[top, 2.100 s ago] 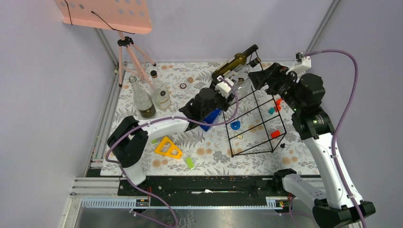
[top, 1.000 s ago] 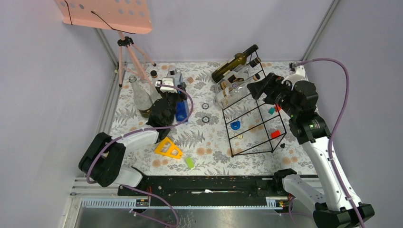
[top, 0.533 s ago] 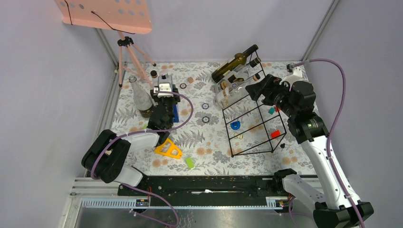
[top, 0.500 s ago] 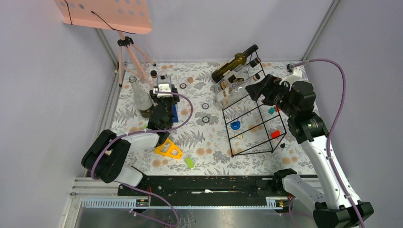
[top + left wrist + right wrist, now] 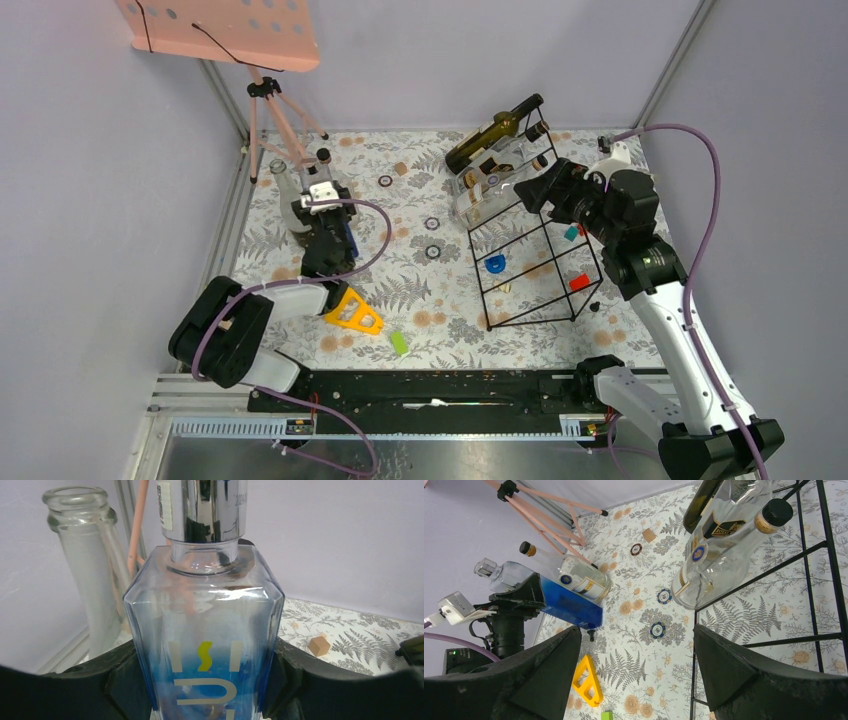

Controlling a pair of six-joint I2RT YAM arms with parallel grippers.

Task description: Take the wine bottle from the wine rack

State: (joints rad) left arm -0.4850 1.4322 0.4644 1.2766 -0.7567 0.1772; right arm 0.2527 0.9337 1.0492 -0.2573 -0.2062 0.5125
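Blue bottle (image 5: 202, 645) is being clamped by the left claw (image 5: 202, 687). A dark wine bottle (image 5: 492, 132) and clear bottles (image 5: 719, 555) are being cradled on the wire rack (image 5: 547, 262), with the right claw (image 5: 639, 680) gaping wide beside them.

Rack access: far end crowded.
Clear bottles (image 5: 490, 185) crowd the wine bottle (image 5: 490, 133) on the wine rack's (image 5: 545, 262) far end; open mat (image 5: 420, 280) left of it runs to the blue bottle (image 5: 205, 650), glass bottles (image 5: 285, 190) and tripod (image 5: 275, 120) at far left.

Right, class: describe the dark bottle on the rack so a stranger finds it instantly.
Start at the black wire rack on the table's right. At its far end, the dark bottle lies farthest back, olive-green where the neighbouring bottles are clear.
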